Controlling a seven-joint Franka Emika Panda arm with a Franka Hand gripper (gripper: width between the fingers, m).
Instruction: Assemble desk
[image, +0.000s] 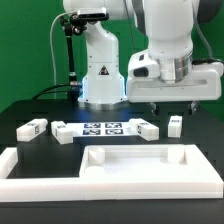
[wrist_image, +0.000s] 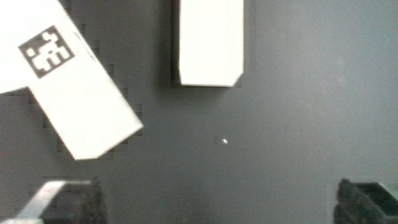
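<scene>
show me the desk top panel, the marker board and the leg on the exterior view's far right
desk top panel (image: 145, 158): exterior view, middle of its recessed face
marker board (image: 103, 128): exterior view, its centre
far-right leg (image: 175, 125): exterior view, its front face

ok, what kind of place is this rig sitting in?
Likely a robotics lab bench: a white arm base standing on a black table, a marker board with printed tags, and loose tagged white desk legs laid out beside it.
</scene>
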